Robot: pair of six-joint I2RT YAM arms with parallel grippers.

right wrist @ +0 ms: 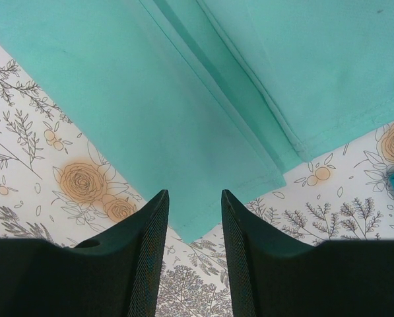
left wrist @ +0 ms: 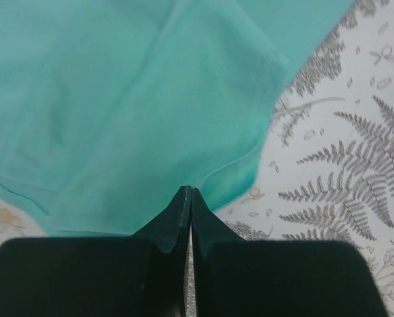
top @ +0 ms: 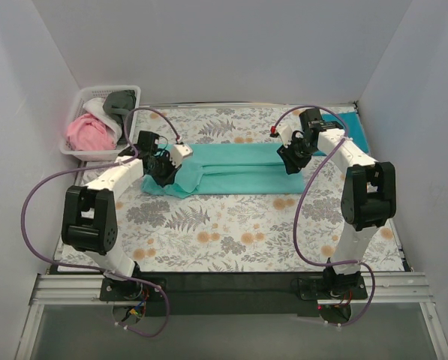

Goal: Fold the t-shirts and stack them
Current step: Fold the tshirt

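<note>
A mint-turquoise t-shirt [top: 239, 169] lies folded into a long band on the floral cloth. My left gripper [top: 161, 169] is at its left end; in the left wrist view the gripper [left wrist: 189, 191] is shut, its tips pinching the hem of the t-shirt [left wrist: 117, 112]. My right gripper [top: 291, 160] is at the band's right end. In the right wrist view it [right wrist: 193, 205] is open, its jaws standing either side of a corner of the t-shirt [right wrist: 183, 112], just above the cloth. A darker teal-blue t-shirt [top: 353, 127] lies at the back right.
A white basket [top: 88, 96] at the back left holds pink [top: 88, 135], white and dark grey [top: 120, 100] tees. The floral-print cloth [top: 231, 232] covers the table. White walls close in the left, back and right sides.
</note>
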